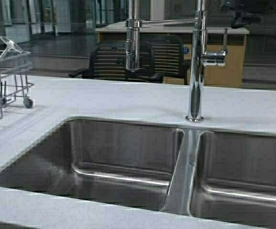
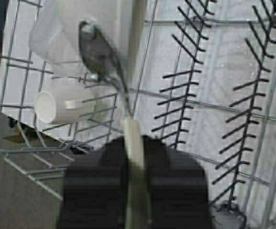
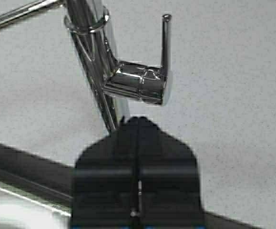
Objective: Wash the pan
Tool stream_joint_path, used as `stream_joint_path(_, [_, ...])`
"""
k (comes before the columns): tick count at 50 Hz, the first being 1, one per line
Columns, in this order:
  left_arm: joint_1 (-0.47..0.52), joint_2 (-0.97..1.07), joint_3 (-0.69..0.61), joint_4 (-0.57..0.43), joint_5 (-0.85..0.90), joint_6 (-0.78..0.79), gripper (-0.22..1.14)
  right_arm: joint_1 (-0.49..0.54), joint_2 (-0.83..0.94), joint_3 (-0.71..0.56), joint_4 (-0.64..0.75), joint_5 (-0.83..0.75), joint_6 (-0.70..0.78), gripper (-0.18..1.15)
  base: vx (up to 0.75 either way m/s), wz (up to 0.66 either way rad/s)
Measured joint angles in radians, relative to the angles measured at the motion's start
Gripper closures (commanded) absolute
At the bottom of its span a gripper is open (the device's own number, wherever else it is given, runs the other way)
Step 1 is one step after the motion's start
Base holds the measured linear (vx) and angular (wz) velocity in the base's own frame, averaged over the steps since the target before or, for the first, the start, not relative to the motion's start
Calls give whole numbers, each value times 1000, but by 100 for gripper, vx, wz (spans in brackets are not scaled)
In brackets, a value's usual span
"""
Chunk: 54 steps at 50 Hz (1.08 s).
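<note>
In the left wrist view my left gripper (image 2: 134,160) is shut on the pan's cream handle (image 2: 131,136). A thin metal stem runs from the handle to the pan's dark grey round part (image 2: 96,52), seen at a slant over the wire dish rack (image 2: 214,95). In the high view a pale oval on a thin stem (image 1: 8,44) sticks up over the rack (image 1: 14,83); I cannot tell if it is the pan. My right gripper (image 3: 138,121) is shut and empty, just in front of the chrome faucet lever (image 3: 165,43).
A double steel sink (image 1: 114,162) fills the front, with a divider and the tall faucet (image 1: 196,62) behind it. No water runs. A white mug (image 2: 56,105) and a clear cup (image 2: 56,33) lie in the rack. A black chair (image 1: 128,59) stands beyond the counter.
</note>
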<state>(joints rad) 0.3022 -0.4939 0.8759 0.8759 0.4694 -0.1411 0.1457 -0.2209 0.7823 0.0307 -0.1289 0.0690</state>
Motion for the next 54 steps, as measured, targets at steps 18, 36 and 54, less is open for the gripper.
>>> stream_joint_path(18, [86, 229, -34, 6, -23, 2, 88, 3, 0, -2, -2, 0, 0, 90, 0, 1])
stream_joint_path(36, [86, 359, -83, 6, -28, -3, 87, -2, 2, -2, -2, 0, 0, 90, 0, 0])
stream_joint_path(54, [87, 391, -109, 6, -21, -9, 17, -3, 17, -3, -2, 0, 2, 90, 0, 0])
